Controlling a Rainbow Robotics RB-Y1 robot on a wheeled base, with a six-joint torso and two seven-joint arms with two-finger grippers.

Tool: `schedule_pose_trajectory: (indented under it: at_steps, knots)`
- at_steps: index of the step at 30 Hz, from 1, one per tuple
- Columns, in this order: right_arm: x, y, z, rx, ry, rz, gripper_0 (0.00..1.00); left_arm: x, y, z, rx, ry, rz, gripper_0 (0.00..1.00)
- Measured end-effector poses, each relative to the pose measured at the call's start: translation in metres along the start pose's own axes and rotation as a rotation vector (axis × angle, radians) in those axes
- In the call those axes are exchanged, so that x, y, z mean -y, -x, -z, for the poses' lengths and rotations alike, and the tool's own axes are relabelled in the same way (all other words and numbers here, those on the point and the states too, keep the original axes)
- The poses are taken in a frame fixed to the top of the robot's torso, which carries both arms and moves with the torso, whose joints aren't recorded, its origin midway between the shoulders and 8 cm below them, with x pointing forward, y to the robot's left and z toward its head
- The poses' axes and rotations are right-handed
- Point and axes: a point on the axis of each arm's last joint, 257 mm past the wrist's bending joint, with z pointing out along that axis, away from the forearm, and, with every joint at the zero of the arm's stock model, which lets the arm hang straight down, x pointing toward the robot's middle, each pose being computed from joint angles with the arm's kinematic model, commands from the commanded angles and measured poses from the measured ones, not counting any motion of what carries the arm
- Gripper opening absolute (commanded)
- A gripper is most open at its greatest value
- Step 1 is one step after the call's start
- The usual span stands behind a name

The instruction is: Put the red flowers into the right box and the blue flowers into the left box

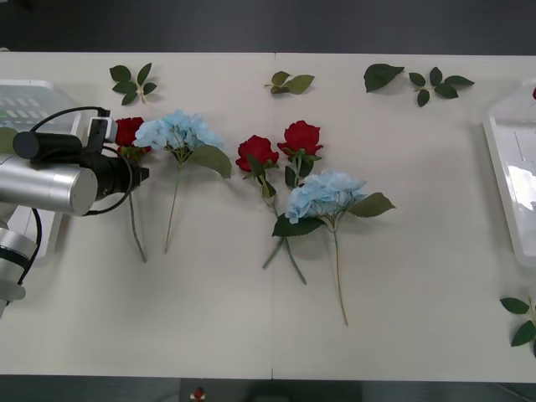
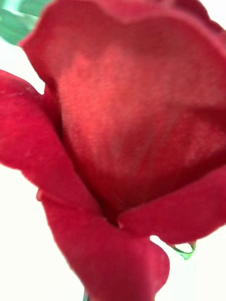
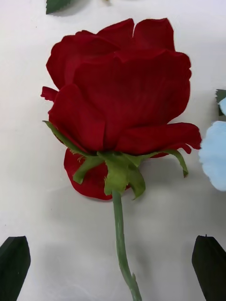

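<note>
Deep-red petals up close on the left wrist camera: a rose [image 3: 120, 89] lies flat on the white worktop [image 3: 28, 155], bloom full and layered, green sepals curling under it, thin stem running back toward the left hand [image 3: 113, 268]. The black fingers [image 3: 14, 265] sit wide apart, one on each side of the stem, touching nothing.

From the front, the left hand [image 1: 138, 174] hovers over that same rose [image 1: 128, 132], which lies near the left box [image 1: 25, 105]. Just beside it is a blue flower [image 1: 177, 130], a pale sky-blue cluster with a big green leaf and a long stem.

Mid-worktop, two more roses [image 1: 256, 152] lie side by side, their stems crossing under a second blue cluster [image 1: 325, 194], whose leaves overlap them.

The right box [image 1: 511, 184] sits at the far right edge, translucent white with a raised rim. A sliver of red [image 1: 533, 90] shows at the picture's edge by its far corner.

On the right wrist camera, another rose bloom [image 2: 122, 141] sits very close to the lens, soft crimson fabric petals with a hint of green sepal below. Whether the right hand is clamped on it, I cannot tell.

Loose leaf sprigs [image 1: 132, 82] lie scattered along the far side of the worktop.
</note>
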Motion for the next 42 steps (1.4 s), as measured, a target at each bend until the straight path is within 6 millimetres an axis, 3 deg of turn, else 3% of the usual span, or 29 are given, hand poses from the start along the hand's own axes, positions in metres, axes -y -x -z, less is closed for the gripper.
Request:
schedule_pose_trajectory:
  at_steps: [2, 4, 9, 14, 15, 16, 17, 18, 19, 23, 27, 30, 35, 39, 42]
  knots:
    - [0.023, -0.004, -0.002, 0.011, -0.050, -0.002, 0.00, -0.002, -0.002, -0.002, -0.007, 0.008, 0.000, 0.89]
    - [0.042, -0.006, -0.005, 0.023, -0.094, -0.006, 0.00, -0.005, -0.005, -0.004, -0.014, 0.015, -0.002, 0.71]
    - [0.075, -0.012, -0.014, 0.043, -0.164, -0.029, 0.00, -0.007, -0.006, -0.004, -0.016, 0.024, -0.008, 0.01]
    - [0.092, -0.013, -0.013, 0.042, -0.220, -0.006, 0.00, -0.007, -0.006, -0.004, -0.016, 0.023, -0.007, 0.00]
    - [0.093, -0.013, -0.013, 0.041, -0.224, -0.004, 0.09, -0.007, -0.006, -0.004, -0.016, 0.023, -0.007, 0.00]
    - [0.094, -0.013, -0.012, 0.041, -0.227, -0.002, 0.23, -0.007, -0.005, -0.004, -0.015, 0.023, -0.007, 0.00]
    - [0.094, -0.013, -0.012, 0.041, -0.230, -0.001, 0.77, -0.007, -0.005, -0.004, -0.014, 0.023, -0.007, 0.00]
    - [0.094, -0.013, -0.012, 0.041, -0.230, 0.000, 0.95, -0.007, -0.005, -0.004, -0.013, 0.022, -0.006, 0.00]
    - [0.094, -0.013, -0.012, 0.041, -0.230, 0.000, 1.00, -0.006, -0.005, -0.004, -0.012, 0.019, -0.004, 0.00]
    - [0.094, -0.013, -0.012, 0.041, -0.230, 0.000, 1.00, 0.004, 0.003, 0.000, 0.000, -0.008, 0.009, 0.00]
    - [0.090, -0.013, -0.013, 0.042, -0.214, -0.010, 1.00, 0.026, 0.016, 0.020, -0.005, -0.070, 0.012, 0.00]
    - [0.087, -0.013, -0.014, 0.043, -0.202, -0.016, 1.00, 0.034, 0.026, 0.048, 0.011, -0.128, 0.032, 0.00]
    - [0.076, -0.013, -0.015, 0.042, -0.160, -0.037, 1.00, 0.011, 0.018, 0.104, 0.020, -0.159, 0.080, 0.00]
    - [0.054, -0.019, -0.013, -0.002, -0.109, -0.006, 1.00, -0.008, 0.003, 0.149, 0.014, -0.193, 0.135, 0.00]
    - [0.032, -0.019, -0.007, -0.033, -0.076, 0.035, 1.00, -0.005, 0.000, 0.178, 0.035, -0.273, 0.175, 0.00]
